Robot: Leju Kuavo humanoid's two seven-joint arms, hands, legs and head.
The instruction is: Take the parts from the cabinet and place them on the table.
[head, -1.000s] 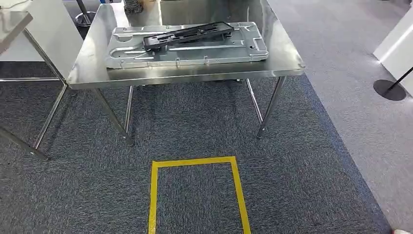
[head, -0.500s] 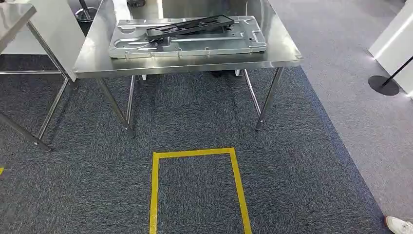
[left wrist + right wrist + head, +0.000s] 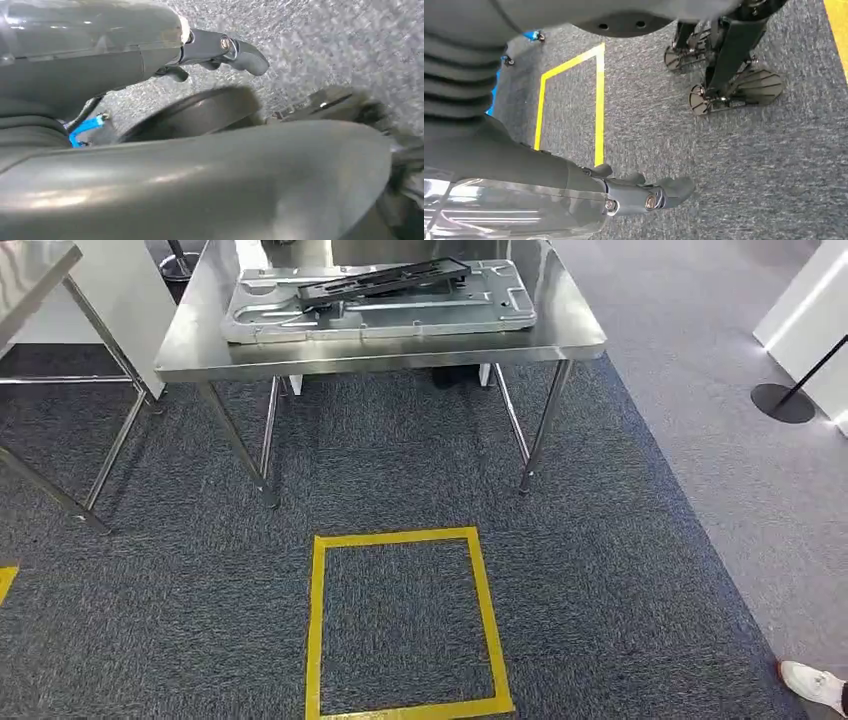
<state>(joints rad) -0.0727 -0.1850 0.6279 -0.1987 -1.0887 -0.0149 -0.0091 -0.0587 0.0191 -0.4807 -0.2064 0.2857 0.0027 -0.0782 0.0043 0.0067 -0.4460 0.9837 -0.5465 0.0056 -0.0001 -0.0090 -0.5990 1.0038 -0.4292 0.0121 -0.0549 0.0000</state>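
The steel table (image 3: 180, 358) stands ahead on the dark carpet (image 3: 620, 570), at the far side of the head view. Two parts are laid on it: a large silver metal panel (image 3: 400, 315) lying flat, and a black frame (image 3: 385, 280) resting across the panel's far half. A second steel table (image 3: 30, 270) is partly seen at the left edge. The cabinet cannot be located from these frames.

On the floor, well short of the table, a yellow tape square (image 3: 315, 620) is marked. A person's white shoe (image 3: 812, 682) is seen at the lower right.

The step in hand is judged to be walking, with both arms hanging and nothing carried. It is done well if the arms are kept close to the body and clear of the table legs, and if the tape square is used as the standing reference. Footing is to be settled before any reach is begun.

The left hand (image 3: 220, 52) is seen over carpet; its fingers (image 3: 247, 56) are loosely curled and nothing is held. The right hand (image 3: 644, 192) hangs above the carpet near the tape line; its fingers (image 3: 676, 187) are likewise loosely bent and hold nothing.

Both parts lie well apart from either hand, up on the table surface.
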